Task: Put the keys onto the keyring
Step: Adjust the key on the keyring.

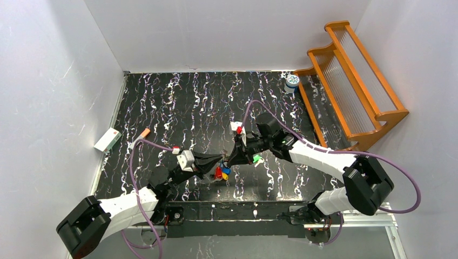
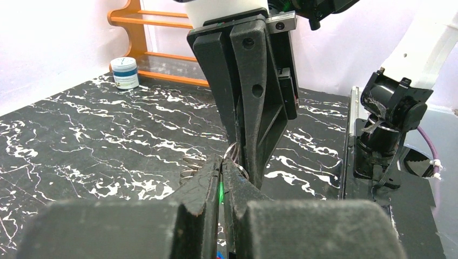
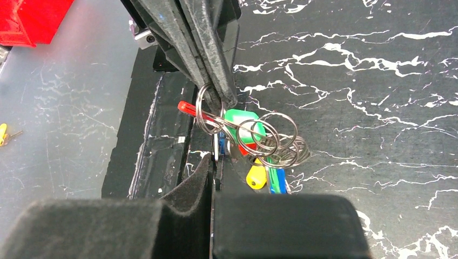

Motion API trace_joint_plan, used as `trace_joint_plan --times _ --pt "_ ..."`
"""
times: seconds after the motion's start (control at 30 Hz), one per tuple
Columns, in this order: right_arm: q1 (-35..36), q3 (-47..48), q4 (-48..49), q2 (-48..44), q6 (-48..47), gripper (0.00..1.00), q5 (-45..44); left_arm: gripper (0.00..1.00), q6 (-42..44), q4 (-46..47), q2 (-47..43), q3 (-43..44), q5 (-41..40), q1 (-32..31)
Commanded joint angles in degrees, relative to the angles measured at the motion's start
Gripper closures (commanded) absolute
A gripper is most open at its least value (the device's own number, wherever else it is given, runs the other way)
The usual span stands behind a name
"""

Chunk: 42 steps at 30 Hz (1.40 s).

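Steel keyring [image 3: 207,120] pinched in my left pincer [image 2: 221,174], my right pincer [image 3: 215,162] closed tight right at its tips, hold unclear, coloured keys [image 3: 243,121] bunched just beside both

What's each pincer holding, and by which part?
The left pincer pinches the keyring by one wire loop; the right pincer seems shut on the wire beside it; keys dangle below.
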<state>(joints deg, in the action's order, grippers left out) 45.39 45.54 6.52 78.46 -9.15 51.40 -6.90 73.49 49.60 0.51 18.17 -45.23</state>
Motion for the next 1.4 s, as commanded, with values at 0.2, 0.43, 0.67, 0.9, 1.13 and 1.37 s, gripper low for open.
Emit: trace_joint_plan --times 0.2,0.43,0.67,0.9,1.13,1.37 --pt "0.42 4.01 -0.51 3.22 1.54 0.99 -3.77 1.00 -0.31 5.34 0.13 -1.66 0.86 -0.22" --pt "0.66 4.05 -0.64 1.67 2.63 0.85 -8.56 1.00 -0.14 5.35 0.84 -1.64 0.94 -0.34" --pt "0.56 -0.72 0.31 -5.30 -0.89 0.49 -15.76 1.00 0.17 5.34 0.41 -2.26 0.20 -0.32" --pt "0.51 -3.54 2.00 -9.89 -1.70 0.33 -20.31 1.00 0.64 5.26 0.23 -2.44 -0.14 -0.26" --pt "0.58 -4.41 3.06 -11.06 -1.41 0.27 -21.24 1.00 1.80 4.31 -1.13 -2.45 -1.13 -0.32" --pt "0.48 -5.83 4.79 -12.32 -0.78 0.23 -24.19 1.00 4.42 -0.97 -3.52 -1.05 -1.99 -0.29"
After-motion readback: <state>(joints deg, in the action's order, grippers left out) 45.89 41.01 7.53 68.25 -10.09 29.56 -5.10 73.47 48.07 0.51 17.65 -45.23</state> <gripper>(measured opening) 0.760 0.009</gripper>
